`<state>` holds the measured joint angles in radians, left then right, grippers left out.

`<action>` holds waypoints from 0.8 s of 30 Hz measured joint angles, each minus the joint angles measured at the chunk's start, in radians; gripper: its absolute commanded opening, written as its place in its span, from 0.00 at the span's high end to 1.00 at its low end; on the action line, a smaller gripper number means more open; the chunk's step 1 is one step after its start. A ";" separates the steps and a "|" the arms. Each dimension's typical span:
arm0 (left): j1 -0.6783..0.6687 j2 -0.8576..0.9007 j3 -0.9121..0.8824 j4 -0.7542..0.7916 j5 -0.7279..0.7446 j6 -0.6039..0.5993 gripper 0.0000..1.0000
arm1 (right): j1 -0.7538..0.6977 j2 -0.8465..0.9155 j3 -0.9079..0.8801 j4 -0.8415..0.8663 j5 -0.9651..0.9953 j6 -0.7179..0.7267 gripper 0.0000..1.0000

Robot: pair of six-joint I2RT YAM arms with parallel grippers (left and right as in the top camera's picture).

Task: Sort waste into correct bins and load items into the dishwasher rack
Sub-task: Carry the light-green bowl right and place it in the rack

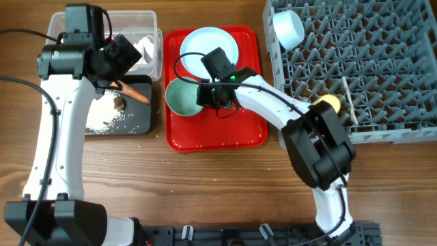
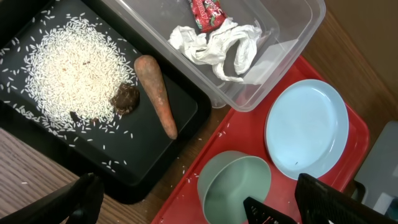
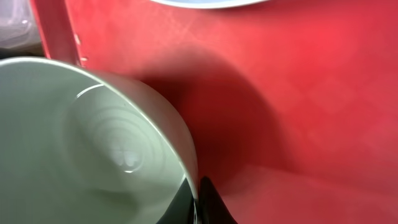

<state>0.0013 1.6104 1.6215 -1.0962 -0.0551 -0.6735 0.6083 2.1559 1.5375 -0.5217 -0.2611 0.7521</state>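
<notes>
My right gripper point(image 1: 205, 96) point(image 3: 196, 202) is shut on the rim of a pale green bowl point(image 1: 181, 98) point(image 3: 93, 143) point(image 2: 236, 183) on the red serving tray point(image 1: 225, 133). A pale blue plate point(image 1: 208, 44) point(image 2: 308, 127) lies behind it. My left gripper point(image 1: 121, 56) point(image 2: 208, 205) is open and empty above the bins. The black tray point(image 1: 140, 124) point(image 2: 186, 115) holds rice point(image 2: 68, 68), a brown lump point(image 2: 125, 98) and a carrot point(image 1: 136, 94) point(image 2: 157, 93). The clear tub point(image 1: 157, 41) point(image 2: 292, 37) holds tissue point(image 2: 217, 43) and a red packet point(image 2: 206, 12).
The grey rack point(image 1: 382, 82) stands at the right with a pale blue bowl point(image 1: 288, 29) in its far left corner, a yellow cup point(image 1: 330, 102) and a thin white spoon point(image 1: 349, 102) near its front. Loose rice grains lie on the table beside the black tray.
</notes>
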 measured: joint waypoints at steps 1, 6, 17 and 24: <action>0.000 0.000 0.000 0.000 0.000 0.000 0.00 | -0.005 -0.002 0.000 -0.012 0.000 -0.010 0.96; 0.000 0.000 0.000 0.000 0.000 0.000 0.00 | -0.086 -0.154 -0.007 -0.182 0.047 -0.142 0.96; 0.000 0.000 0.000 0.000 0.000 0.000 0.00 | -0.246 -0.531 -0.001 -0.308 1.141 -0.496 0.96; 0.000 0.000 0.000 0.000 0.000 0.000 0.00 | -0.248 -0.371 -0.001 -0.165 1.330 -1.039 0.96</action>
<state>0.0013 1.6104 1.6215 -1.0958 -0.0551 -0.6735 0.3599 1.7851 1.5368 -0.6868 1.0687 -0.2871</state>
